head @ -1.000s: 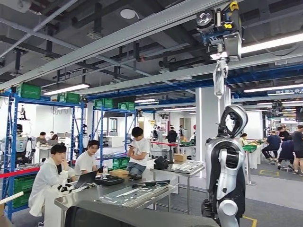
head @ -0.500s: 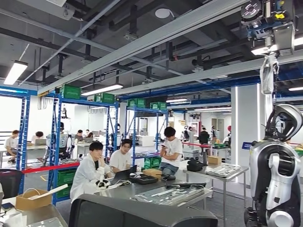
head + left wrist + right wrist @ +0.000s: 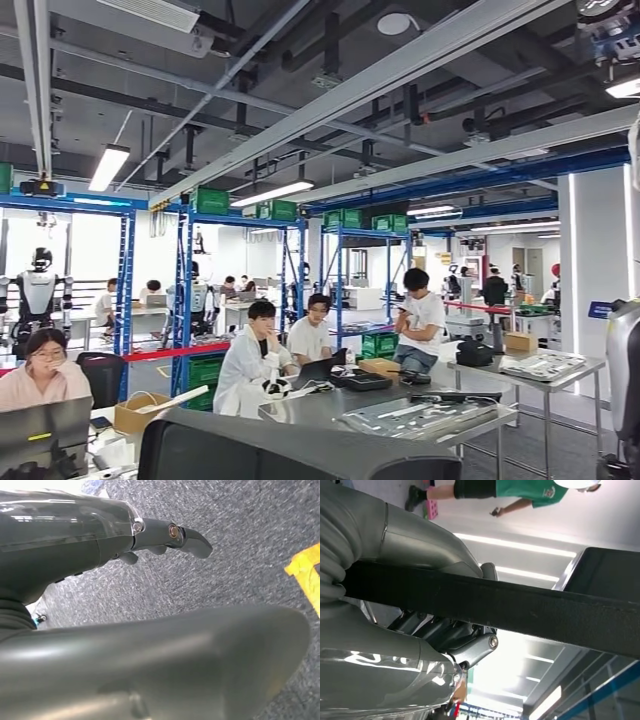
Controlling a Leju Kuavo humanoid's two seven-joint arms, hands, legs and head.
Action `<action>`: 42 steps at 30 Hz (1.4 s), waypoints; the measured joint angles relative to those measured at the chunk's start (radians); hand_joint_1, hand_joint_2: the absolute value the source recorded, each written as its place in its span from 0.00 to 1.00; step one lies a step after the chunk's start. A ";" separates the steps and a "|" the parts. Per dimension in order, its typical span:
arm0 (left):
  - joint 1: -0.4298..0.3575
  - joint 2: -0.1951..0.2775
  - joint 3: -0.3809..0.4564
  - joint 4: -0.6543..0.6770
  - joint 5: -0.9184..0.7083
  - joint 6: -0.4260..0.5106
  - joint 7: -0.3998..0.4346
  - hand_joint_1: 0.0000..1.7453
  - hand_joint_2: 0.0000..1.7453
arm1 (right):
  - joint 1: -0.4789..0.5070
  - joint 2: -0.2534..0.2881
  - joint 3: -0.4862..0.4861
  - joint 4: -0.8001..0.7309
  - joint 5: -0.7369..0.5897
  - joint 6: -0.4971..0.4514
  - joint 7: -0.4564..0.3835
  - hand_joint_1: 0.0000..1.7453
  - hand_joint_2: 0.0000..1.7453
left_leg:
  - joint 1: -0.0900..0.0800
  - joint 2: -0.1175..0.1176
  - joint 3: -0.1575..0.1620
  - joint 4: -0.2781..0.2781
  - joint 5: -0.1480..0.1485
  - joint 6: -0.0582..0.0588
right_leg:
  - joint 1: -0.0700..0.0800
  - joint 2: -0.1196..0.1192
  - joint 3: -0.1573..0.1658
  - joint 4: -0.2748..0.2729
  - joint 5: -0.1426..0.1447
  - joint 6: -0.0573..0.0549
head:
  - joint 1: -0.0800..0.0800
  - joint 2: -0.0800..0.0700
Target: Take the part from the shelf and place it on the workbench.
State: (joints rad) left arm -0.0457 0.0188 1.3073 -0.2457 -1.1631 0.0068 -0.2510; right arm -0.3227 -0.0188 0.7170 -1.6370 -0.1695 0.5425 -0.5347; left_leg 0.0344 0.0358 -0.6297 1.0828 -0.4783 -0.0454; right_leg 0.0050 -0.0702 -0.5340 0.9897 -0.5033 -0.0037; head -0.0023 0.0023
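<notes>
One robot hand, our right (image 3: 444, 630), clasps a long dark part (image 3: 508, 607) lying crosswise through its fingers; our left robot hand (image 3: 166, 535) hangs released over the floor. The steel surface (image 3: 362, 405) lies ahead, well apart.

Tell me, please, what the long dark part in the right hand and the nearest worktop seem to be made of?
The part looks like black rubber or foam, matt with a grainy, speckled face; which one is unclear. The right hand grips it. The worktop looks like brushed steel: grey, with soft reflections.
</notes>
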 joint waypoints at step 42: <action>-0.005 -0.008 0.016 0.000 -0.004 0.000 -0.021 0.00 1.00 | 0.029 0.016 -0.028 -0.001 -0.010 -0.013 -0.008 1.00 1.00 | -0.023 -0.043 0.039 -0.058 0.001 0.065 | -0.008 0.060 -0.155 0.315 -0.131 0.025 | -0.001 0.000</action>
State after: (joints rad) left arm -0.0508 0.0103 1.3230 -0.2461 -1.1667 0.0070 -0.2715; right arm -0.2937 -0.0027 0.6888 -1.6381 -0.1791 0.5295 -0.5432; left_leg 0.0115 -0.0073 -0.5903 1.0249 -0.4769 0.0198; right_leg -0.0033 -0.0100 -0.6893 1.3045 -0.6342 0.0212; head -0.0035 0.0023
